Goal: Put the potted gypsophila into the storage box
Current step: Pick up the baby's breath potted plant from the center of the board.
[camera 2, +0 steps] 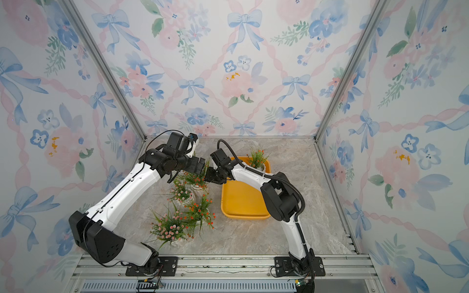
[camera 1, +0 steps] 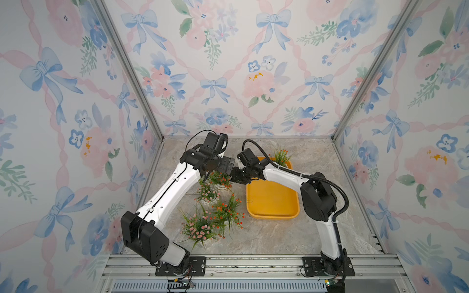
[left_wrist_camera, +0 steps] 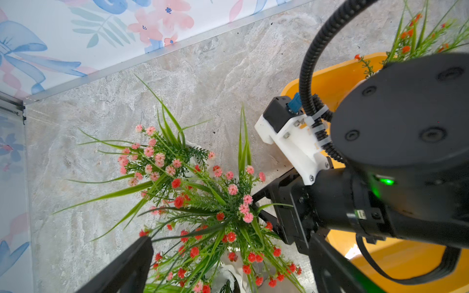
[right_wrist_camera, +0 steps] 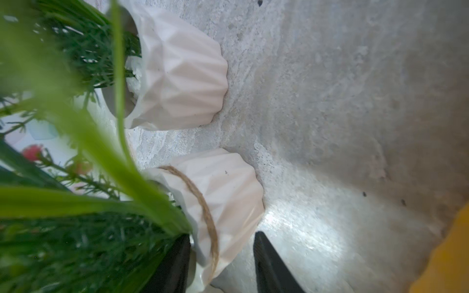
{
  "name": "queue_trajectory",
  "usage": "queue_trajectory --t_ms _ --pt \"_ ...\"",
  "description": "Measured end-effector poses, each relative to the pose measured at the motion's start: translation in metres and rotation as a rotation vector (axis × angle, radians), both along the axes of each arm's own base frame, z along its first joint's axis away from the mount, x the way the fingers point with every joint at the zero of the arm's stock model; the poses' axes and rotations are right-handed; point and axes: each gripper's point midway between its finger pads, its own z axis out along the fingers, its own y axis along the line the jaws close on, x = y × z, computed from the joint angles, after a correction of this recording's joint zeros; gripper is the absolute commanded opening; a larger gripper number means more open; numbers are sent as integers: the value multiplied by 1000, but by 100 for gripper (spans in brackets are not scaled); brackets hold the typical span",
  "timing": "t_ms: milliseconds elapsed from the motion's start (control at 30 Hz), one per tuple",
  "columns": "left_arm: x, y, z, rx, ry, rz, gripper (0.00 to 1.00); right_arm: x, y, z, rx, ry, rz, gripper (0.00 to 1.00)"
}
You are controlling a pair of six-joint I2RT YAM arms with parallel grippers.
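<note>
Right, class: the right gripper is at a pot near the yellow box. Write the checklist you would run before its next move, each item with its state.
1. Right gripper fingers straddle the wall of the twine-wrapped pot: ok.
2. Grip tight on it: cannot tell.
3. Neighbouring pot stands apart: ok.
4. Left gripper clear of the lift path: not ok, it hangs open over the same plants.
5. Storage box has bare floor: ok; one potted plant sits in its far corner.
</note>
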Motion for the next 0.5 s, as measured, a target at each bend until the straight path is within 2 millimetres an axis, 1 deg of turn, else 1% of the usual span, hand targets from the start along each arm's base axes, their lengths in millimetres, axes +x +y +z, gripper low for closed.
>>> queue_trajectory --t_ms 300,500 --pt "-1 0 -2 1 7 -4 98 4 3 -1 -31 8 22 38" --pt "-3 5 -11 27 24 8 98 6 3 -4 -62 11 41 37"
